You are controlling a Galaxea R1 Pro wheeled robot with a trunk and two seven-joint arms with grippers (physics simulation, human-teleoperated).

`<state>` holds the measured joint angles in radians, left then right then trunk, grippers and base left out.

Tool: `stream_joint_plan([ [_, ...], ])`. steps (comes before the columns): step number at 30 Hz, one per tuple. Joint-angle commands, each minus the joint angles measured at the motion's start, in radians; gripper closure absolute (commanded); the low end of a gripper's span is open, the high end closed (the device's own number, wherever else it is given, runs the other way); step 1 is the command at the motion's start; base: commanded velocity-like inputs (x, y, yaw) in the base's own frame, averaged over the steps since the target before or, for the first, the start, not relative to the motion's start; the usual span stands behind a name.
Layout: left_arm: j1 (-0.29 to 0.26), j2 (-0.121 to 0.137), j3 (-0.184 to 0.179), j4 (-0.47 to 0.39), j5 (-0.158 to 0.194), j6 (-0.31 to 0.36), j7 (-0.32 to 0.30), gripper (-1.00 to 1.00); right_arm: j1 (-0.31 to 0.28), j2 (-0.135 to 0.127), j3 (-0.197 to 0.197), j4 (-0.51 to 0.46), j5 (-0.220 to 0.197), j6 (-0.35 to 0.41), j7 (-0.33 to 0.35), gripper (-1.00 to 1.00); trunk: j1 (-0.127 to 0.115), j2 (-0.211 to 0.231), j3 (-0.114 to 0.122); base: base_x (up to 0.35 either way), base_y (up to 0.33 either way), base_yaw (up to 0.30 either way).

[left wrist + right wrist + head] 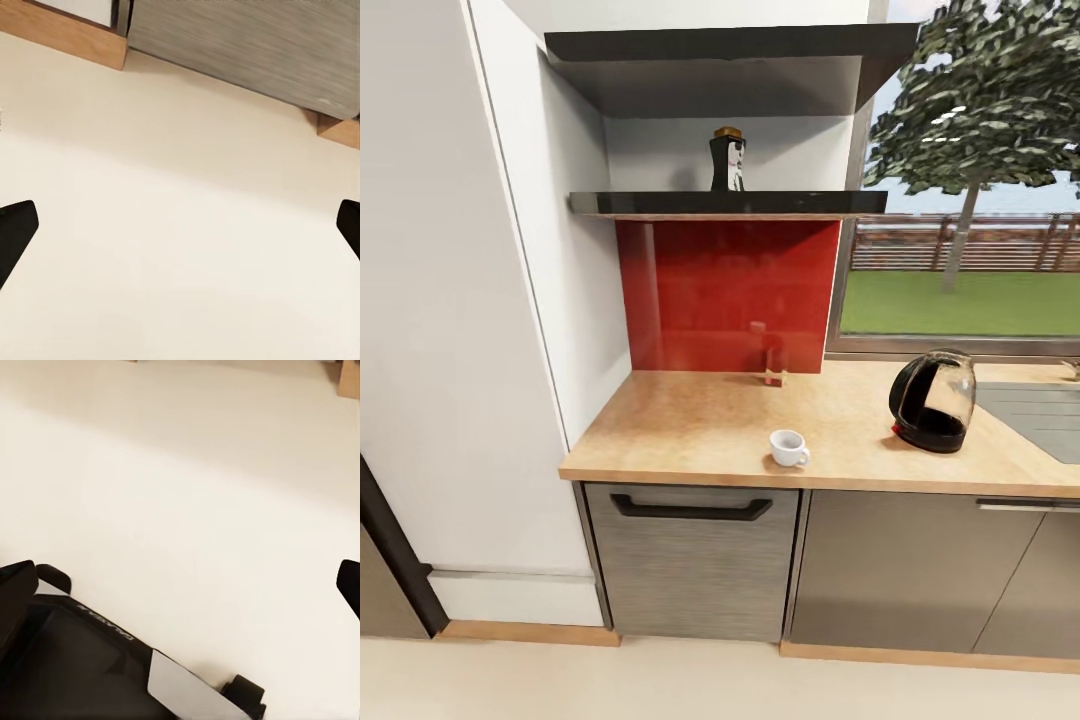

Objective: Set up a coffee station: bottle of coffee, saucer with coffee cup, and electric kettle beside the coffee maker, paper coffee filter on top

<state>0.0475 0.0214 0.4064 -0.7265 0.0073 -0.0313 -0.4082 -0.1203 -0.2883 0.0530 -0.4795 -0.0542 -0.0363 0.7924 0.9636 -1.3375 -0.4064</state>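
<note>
1. The bottle of coffee (727,159) is up on the black kitchen shelf (660,203), standing upright above the red backsplash (725,295). It's a dark container with a mustard-yellow top.
2. The kitchen countertop (690,425) runs below that shelf. The coffee cup (788,447) sits on it close to the front edge, white, handle pointing toward the right, with nothing under it but bare worktop.
3. The electric kettle (933,401) is further right on the same counter, well apart from the cup, just beside the steel sink (1040,415). Clear glass body with black handle and base, upright.
4. There's also a small reddish-brown item (773,366) against the backsplash, too small to tell what it is.
5. Left gripper (180,232): in the left wrist view its two black fingertips (15,236) sit at opposite edges of the frame, spread wide with nothing between them. It's aimed at the cream floor (172,225) in front of the grey cabinet front (247,45), so it's low and well away from the shelf and bottle.
6. Right gripper (180,585): same deal, tips far apart, nothing held, pointing at the floor with part of the robot's black base (75,667) showing under it.
</note>
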Motion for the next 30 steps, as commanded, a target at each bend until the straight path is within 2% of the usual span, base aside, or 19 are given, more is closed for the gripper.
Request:
stream_joint_plan([
  [1, 0.000, 0.000, 0.003, -0.001, 0.001, -0.001, -0.005, -1.00, -0.001, -0.002, 0.005, 0.003, -0.006, -0.004, 0.000, -1.00, 0.000, -0.001, -0.001, 0.000, 0.000, 0.000],
  [15, 0.000, 0.001, 0.009, 0.000, 0.001, -0.002, -0.025, -1.00, -0.001, -0.003, 0.005, 0.012, -0.006, -0.004, 0.000, -1.00, 0.000, -0.001, -0.001, 0.000, 0.000, 0.000],
  [30, 0.000, 0.002, 0.009, 0.001, 0.000, -0.001, -0.027, -1.00, -0.001, -0.003, 0.005, 0.013, -0.006, -0.005, -0.001, -1.00, -0.057, 0.104, 0.046, 0.000, 0.000, 0.000],
])
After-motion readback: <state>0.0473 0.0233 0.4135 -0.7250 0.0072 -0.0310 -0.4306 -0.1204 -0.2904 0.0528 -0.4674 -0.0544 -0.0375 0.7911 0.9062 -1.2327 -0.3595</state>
